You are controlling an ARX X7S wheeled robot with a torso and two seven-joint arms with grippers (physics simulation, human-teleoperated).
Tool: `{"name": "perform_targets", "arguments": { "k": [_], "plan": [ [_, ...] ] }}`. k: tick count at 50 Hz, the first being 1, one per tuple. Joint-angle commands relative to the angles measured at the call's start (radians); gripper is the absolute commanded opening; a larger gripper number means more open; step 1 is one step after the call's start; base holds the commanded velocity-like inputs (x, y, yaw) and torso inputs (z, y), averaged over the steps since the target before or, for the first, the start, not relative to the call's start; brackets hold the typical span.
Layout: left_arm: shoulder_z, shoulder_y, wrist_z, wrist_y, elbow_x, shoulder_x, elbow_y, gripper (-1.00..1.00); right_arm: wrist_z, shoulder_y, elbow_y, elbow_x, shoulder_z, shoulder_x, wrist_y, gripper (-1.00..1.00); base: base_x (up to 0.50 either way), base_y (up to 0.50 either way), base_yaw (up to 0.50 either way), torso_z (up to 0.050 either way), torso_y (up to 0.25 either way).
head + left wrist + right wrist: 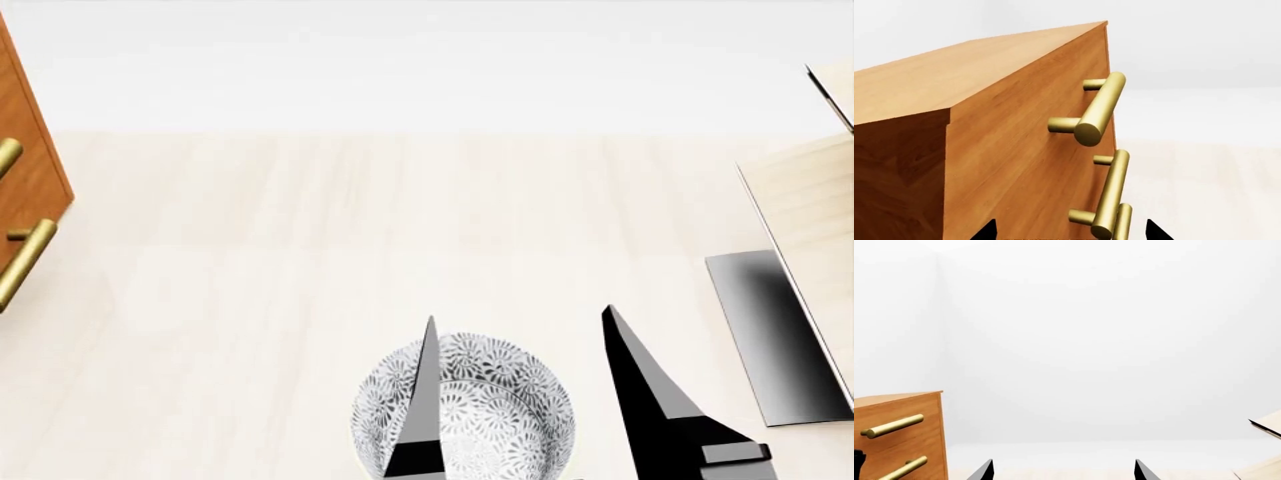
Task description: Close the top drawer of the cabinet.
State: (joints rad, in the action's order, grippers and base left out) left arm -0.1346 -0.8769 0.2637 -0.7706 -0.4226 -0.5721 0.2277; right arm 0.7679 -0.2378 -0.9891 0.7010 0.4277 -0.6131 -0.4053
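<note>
Two grippers, both with tips apart and holding nothing. Nearest in my head view, the right gripper [521, 400] hangs over a patterned bowl [467, 420], well away from the cabinet [30, 150] at far left. My left gripper [1071, 232] is just beside the cabinet front, pointed at the handles. Top drawer [1034, 115] sits above and ahead of it, its brass handle [1097, 110] a bar running across the front. I cannot tell how far out the drawer stands. Left arm is nearer, so I'd push with it. Pale boards [814, 220] lie far right.
</note>
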Motion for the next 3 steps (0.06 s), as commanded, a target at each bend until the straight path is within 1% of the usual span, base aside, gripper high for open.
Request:
{"name": "perform_targets", "arguments": {
  "k": [1, 3],
  "plan": [
    [0.039, 0.033, 0.048, -0.022, 0.08, -0.031, 0.026, 1.0, 0.009, -0.009, -0.006, 0.004, 0.01, -0.005, -0.005, 1.0, 0.0, 0.0, 0.0, 0.0, 0.0],
    [0.036, 0.029, 0.05, -0.024, 0.082, -0.032, 0.022, 1.0, 0.007, -0.007, -0.003, 0.002, 0.011, -0.006, 0.0, 1.0, 0.0, 0.0, 0.0, 0.0, 0.0]
  ]
}}
